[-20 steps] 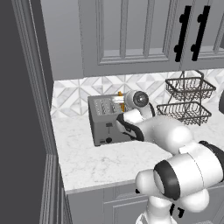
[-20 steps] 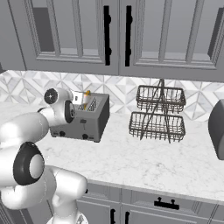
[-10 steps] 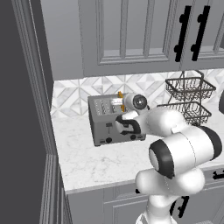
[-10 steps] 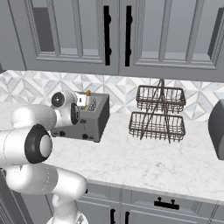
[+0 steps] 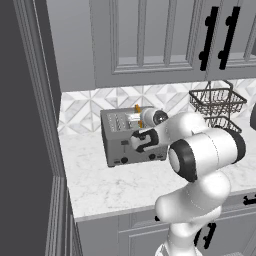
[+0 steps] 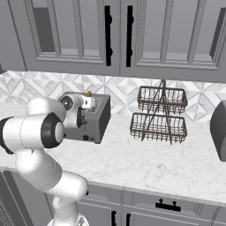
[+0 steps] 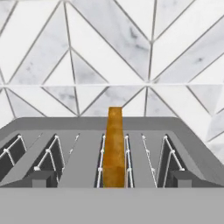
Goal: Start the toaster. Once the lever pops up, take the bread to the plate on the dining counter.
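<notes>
The grey toaster (image 5: 120, 145) stands on the marble counter against the tiled wall, also seen from the other side as a grey toaster (image 6: 98, 119). The bread (image 5: 137, 108) stands upright in a slot, its orange crust poking above the top. In the hand view the bread (image 7: 115, 148) shows edge-on in a middle slot of the toaster (image 7: 83, 153). My gripper (image 5: 143, 141) hangs over the toaster's top, at the bread slot. The gripper (image 7: 113, 179) is open, its fingertips (image 7: 41, 178) wide apart with nothing held. The plate and the dining counter are out of view.
A two-tier black wire basket rack (image 6: 160, 115) stands to the right of the toaster, also seen as the rack (image 5: 217, 106). A dark rounded appliance (image 6: 219, 130) sits at the far right. Wall cabinets (image 5: 150, 40) hang overhead. A tall grey panel (image 5: 35, 125) closes off the left.
The hand has shifted slightly left and the elbow has swung up and forward. The toaster and bread have not moved. The jaws stay open.
</notes>
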Motion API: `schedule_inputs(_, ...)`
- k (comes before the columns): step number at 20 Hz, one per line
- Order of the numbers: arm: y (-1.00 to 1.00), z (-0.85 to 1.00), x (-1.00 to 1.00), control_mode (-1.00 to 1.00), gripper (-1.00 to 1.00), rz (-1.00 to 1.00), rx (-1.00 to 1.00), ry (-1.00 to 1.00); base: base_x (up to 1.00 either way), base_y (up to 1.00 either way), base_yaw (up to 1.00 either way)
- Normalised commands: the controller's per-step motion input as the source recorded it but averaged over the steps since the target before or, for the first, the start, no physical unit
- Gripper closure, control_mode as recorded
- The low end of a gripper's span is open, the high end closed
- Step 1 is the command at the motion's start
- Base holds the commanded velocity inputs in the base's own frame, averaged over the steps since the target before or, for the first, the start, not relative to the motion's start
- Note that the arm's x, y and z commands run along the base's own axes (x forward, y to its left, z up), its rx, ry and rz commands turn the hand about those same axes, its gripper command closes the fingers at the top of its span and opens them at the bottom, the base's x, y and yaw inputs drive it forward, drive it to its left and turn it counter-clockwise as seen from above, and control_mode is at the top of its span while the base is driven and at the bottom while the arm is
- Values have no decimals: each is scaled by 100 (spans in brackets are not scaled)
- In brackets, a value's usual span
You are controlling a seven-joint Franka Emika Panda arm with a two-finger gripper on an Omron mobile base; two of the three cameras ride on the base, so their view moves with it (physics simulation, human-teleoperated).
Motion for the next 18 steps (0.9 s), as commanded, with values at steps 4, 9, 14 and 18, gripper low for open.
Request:
schedule_inputs(4, -12, -3, 13, -100, -100, 1, 1, 0, 0, 0, 0)
schedule_inputs(9, 0, -12, 25, -100, -100, 0, 0, 0, 0, 0, 0)
schedule_inputs(14, 0, -10, 9, -100, 100, 0, 0, 0, 0, 0, 0)
schedule_inputs(18, 0, -1, 0, -100, 100, 0, 0, 0, 0, 0, 0)
